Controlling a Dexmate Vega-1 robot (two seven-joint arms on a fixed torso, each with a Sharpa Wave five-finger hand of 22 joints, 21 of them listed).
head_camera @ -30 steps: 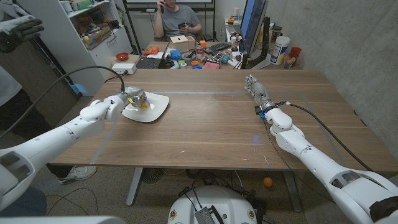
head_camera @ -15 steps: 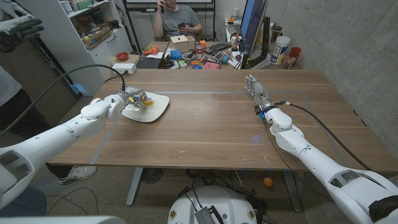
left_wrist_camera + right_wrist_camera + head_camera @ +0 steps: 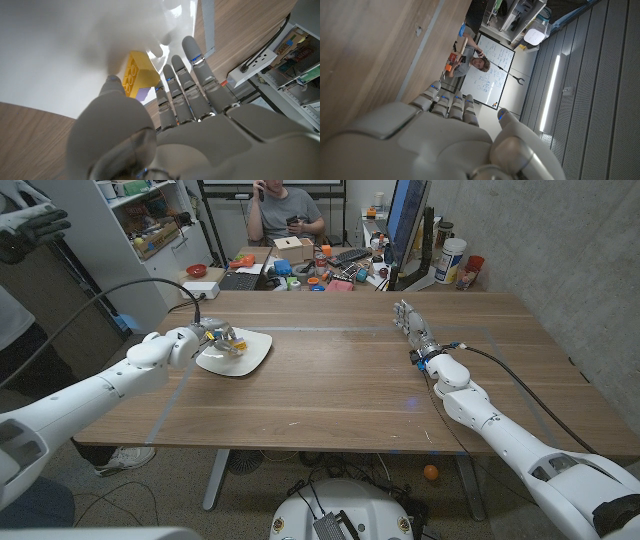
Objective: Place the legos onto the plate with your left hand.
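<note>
- The white plate (image 3: 248,352) sits on the wooden table (image 3: 340,380) toward the robot's left side, a little back from the middle.
- The left hand (image 3: 207,339) hovers over the plate's left rim with its fingers reaching over the dish.
- In the left wrist view, a yellow lego brick (image 3: 134,74) is against the white plate (image 3: 60,50), just ahead of the left hand (image 3: 165,130); the thumb lies close along one side of it and the straightened fingers (image 3: 192,75) along the other.
- A bit of purple shows under the brick's near edge, too small to name.
- I cannot tell whether the hand grips the brick or only brackets it.
- In the head view, the yellow brick lies in the plate beside the fingertips.
- The right hand (image 3: 413,325) is on the table's right side, well apart from the plate, fingers straight and together, holding nothing.
- A person (image 3: 283,210) sits behind the table at a cluttered desk.
</note>
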